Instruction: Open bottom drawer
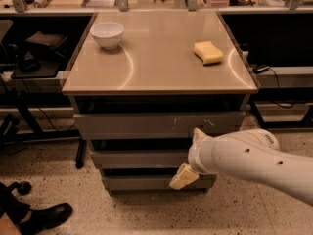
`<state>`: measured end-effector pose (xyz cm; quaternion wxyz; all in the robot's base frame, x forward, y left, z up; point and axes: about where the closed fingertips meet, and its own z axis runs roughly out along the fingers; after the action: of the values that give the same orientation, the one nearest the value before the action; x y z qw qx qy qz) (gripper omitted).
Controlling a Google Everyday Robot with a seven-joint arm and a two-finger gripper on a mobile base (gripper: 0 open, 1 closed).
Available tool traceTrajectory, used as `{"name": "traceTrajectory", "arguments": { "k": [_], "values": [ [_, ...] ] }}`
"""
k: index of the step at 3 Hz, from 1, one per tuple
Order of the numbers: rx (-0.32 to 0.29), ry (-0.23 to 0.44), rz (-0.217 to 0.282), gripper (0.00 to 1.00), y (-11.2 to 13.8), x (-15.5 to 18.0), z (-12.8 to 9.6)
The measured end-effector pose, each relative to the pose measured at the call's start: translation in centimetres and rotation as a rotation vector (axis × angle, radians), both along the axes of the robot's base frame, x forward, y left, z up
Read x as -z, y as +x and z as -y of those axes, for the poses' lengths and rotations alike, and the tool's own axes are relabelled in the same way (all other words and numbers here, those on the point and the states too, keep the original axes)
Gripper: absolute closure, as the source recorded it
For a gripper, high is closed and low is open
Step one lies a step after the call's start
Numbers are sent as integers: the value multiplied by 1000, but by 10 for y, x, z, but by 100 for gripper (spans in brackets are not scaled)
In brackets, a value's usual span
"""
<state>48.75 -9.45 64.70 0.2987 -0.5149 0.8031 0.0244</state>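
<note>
Table [156, 84] is carrying a white bowl [107, 34] at the far left, its inside showing only white, and a yellow sponge [208, 52] lying at the far right, well apart from the bowl. A small dark marking is showing on the white arm [254, 160]; not readable. Three grey drawers are stacking under the tabletop: top drawer [146, 125] bearing pale scratches, middle drawer [137, 159], and the bottom drawer [137, 182] sitting lowest, just above the floor, its inside not showing. The gripper [182, 178] is hanging at the bottom drawer's front, right of centre. Contact: cannot tell. Gripper opening and hold: open, holding nothing.
</note>
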Motion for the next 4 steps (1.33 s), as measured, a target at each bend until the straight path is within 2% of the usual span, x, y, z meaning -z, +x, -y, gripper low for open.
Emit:
{"name": "traceTrajectory", "arguments": {
  "k": [1, 2, 3, 4],
  "values": [
    [16, -47, 80, 0, 2, -14, 14],
    [16, -47, 80, 0, 2, -14, 14],
    [13, -87, 71, 0, 0, 0, 23],
    [10, -191, -41, 0, -17, 54, 46]
  ]
}}
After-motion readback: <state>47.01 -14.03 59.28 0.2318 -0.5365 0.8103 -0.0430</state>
